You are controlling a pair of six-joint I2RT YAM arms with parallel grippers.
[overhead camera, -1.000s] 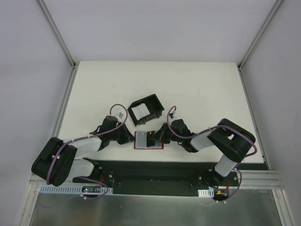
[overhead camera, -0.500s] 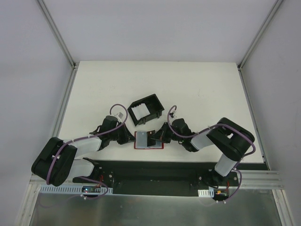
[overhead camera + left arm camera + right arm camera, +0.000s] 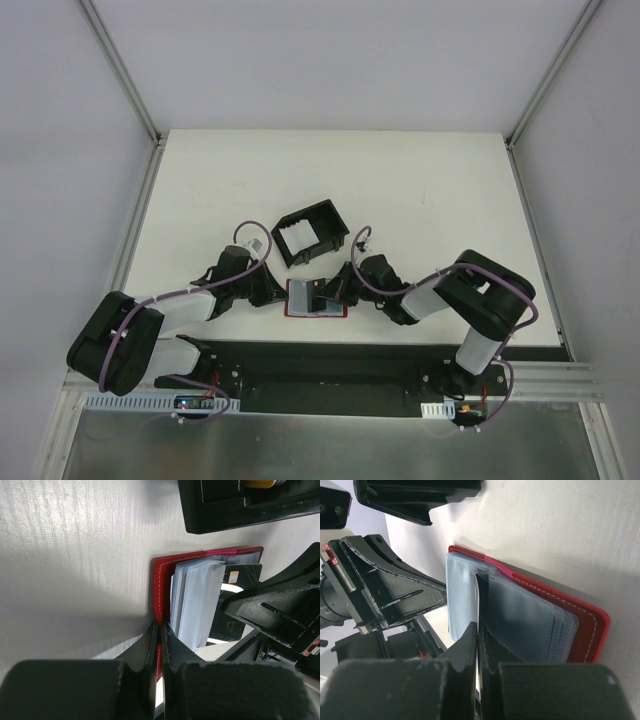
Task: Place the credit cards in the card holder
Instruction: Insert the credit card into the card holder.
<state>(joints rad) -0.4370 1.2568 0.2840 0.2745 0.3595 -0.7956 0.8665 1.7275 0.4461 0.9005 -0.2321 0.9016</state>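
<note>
The red card holder (image 3: 303, 311) lies open near the table's front edge, its pale blue-grey pockets (image 3: 520, 620) facing up. My left gripper (image 3: 282, 297) is shut on the holder's left red flap (image 3: 161, 580), which shows between its fingers. My right gripper (image 3: 334, 292) is shut on one credit card (image 3: 480, 587), seen edge-on and standing among the pocket leaves. In the left wrist view that card (image 3: 240, 577) looks dark and glossy, tilted over the holder's right half. No other credit cards are in view.
A black open-sided box (image 3: 310, 233) stands just behind the holder, close to both grippers. The black base rail (image 3: 320, 365) runs along the table's near edge, right below the holder.
My right gripper has crept a little to the left with the card, further over the holder. The left gripper and the holder have stayed put.
</note>
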